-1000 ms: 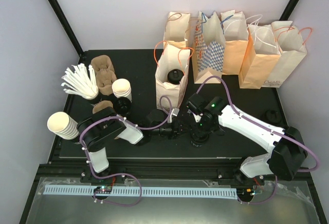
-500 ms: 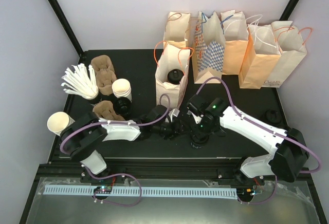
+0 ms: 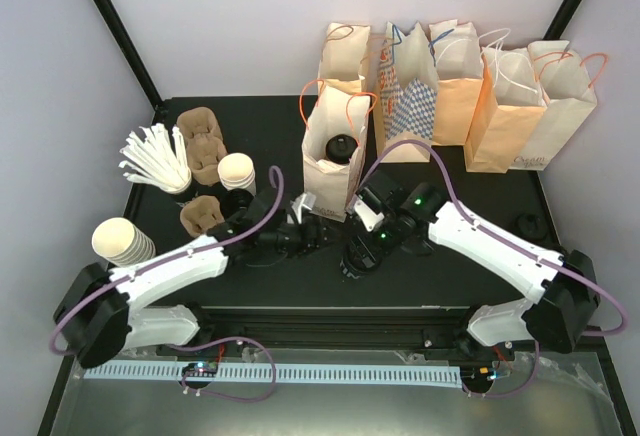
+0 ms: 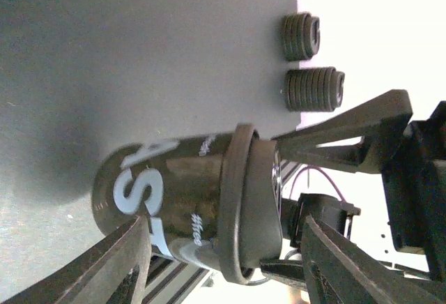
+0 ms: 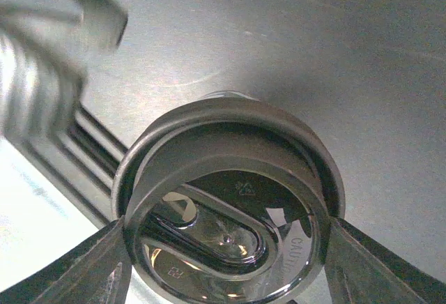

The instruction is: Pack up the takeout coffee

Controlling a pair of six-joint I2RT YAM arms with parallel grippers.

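The takeout coffee [image 3: 356, 260], a cup with printed lettering and a round black lid, is at the table's front centre. My right gripper [image 3: 360, 254] is shut on it from above. In the right wrist view both fingers press the lid's rim [image 5: 223, 199] around the gripper's centre [image 5: 226, 248]. My left gripper [image 3: 322, 236] is open just left of the cup. In the left wrist view the cup [image 4: 167, 192] lies between its spread fingers [image 4: 223, 248] without touching them. I cannot tell whether the cup's base rests on the table.
An open paper bag [image 3: 322, 161] behind the grippers holds another black-lidded cup [image 3: 340, 146]. More bags [image 3: 470, 86] line the back. At the left are cream cups [image 3: 237, 169], a cup stack [image 3: 120, 241], pulp carriers [image 3: 200, 141], white sticks [image 3: 155, 161] and black lids [image 3: 237, 202].
My left arm has moved slightly left from near the centre, its open gripper now beside the cup. My right gripper has carried the cup slightly left.
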